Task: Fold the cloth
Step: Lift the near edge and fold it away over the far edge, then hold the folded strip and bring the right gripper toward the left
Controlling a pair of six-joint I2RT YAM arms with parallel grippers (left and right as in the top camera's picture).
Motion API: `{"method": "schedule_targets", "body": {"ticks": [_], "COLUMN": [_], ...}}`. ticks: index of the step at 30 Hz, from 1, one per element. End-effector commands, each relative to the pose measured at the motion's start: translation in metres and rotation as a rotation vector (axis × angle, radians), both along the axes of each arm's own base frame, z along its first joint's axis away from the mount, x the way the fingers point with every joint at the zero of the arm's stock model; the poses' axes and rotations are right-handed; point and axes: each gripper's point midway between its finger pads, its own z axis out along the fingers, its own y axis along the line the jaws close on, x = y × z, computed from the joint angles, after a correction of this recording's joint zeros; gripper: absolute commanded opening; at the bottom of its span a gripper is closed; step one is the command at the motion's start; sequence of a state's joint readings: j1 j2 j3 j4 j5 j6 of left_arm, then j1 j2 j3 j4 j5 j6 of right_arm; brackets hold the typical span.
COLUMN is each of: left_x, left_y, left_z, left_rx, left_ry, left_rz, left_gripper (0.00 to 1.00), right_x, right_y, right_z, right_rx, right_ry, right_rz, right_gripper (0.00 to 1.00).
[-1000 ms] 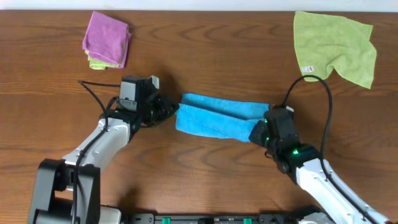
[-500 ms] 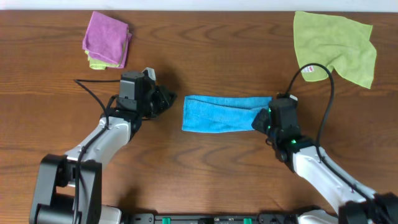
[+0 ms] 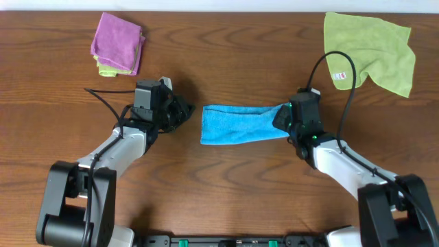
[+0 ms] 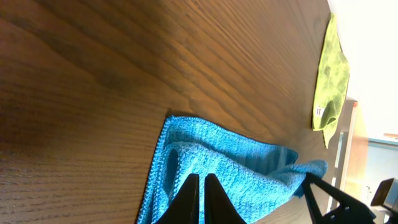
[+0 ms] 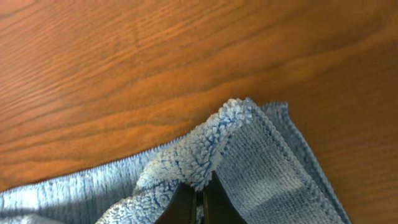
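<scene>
The sky-blue cloth [image 3: 240,125] lies as a folded strip on the wooden table between my grippers. My left gripper [image 3: 185,113] is shut and empty, just left of the cloth's left end, apart from it. In the left wrist view its shut gripper [image 4: 199,190] points at the cloth [image 4: 242,168]. My right gripper [image 3: 282,118] is shut on the cloth's right end and holds it slightly raised. In the right wrist view the gripper [image 5: 199,196] pinches a fluffy bunched fold of the cloth [image 5: 261,155].
A yellow-green cloth with a white tag [image 3: 374,48] lies at the back right, and shows in the left wrist view [image 4: 329,81]. A folded purple cloth [image 3: 118,42] lies at the back left on a yellow-green piece.
The cloth has gone from two offset layers to one narrower strip. My left gripper has barely moved and is now clear of the cloth. My right gripper has moved away, still holding the cloth's right end.
</scene>
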State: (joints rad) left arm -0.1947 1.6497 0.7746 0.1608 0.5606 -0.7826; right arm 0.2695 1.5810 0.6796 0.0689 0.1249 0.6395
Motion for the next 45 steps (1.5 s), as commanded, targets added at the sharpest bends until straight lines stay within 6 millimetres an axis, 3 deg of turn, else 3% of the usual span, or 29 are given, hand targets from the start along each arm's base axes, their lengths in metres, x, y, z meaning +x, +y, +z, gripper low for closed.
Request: {"method": "schedule_targets", "body": {"ticks": [1,3,5,8,13,18,19,21,25,35,45], "left_x": [0.004,0.004,0.005,0.009,0.017,0.023,0.023,0.02,0.014,0.001,-0.011], "left_y": [-0.002,-0.004,-0.004,-0.005,-0.007,-0.012,-0.012,-0.013,-0.017,-0.044,-0.055], "left_z": [0.002,0.003,0.005,0.01,0.021,0.034,0.035,0.034,0.03,0.021,-0.024], "left_rx": [0.002,-0.007,-0.008,-0.006,-0.014,-0.016,-0.011,0.009,0.066,0.206,0.375], "left_ry": [-0.008,-0.008,-0.013,-0.032,-0.065,-0.096,-0.095,-0.086,-0.068,-0.099,-0.056], "left_rz": [-0.001,-0.01,-0.01,-0.017,-0.029,-0.063,-0.069,-0.089,-0.124,-0.202,-0.254], "left_gripper": [0.06,0.06,0.08,0.14,0.22,0.28,0.25,0.09,0.06,0.06,0.06], "right_x": [0.011,0.01,0.01,0.01,0.004,-0.011,-0.015,-0.025,-0.039,-0.045,-0.043], "right_y": [-0.009,-0.012,-0.013,-0.012,-0.012,-0.018,-0.02,-0.028,-0.039,-0.046,-0.034], "right_z": [0.005,0.003,0.003,0.005,0.02,0.052,0.057,0.066,0.073,0.062,0.024], "right_rx": [-0.045,-0.052,-0.055,-0.053,-0.047,-0.047,-0.042,-0.008,0.085,0.287,0.339], "right_ry": [-0.02,-0.014,-0.015,-0.017,-0.008,-0.02,-0.02,-0.009,0.026,0.115,0.232], "right_rz": [-0.02,-0.027,-0.03,-0.029,-0.021,-0.028,-0.037,-0.088,-0.132,-0.114,-0.086], "right_gripper": [0.02,0.14,0.41,0.69,0.99,0.99,0.99,0.99,0.99,0.99,0.99]}}
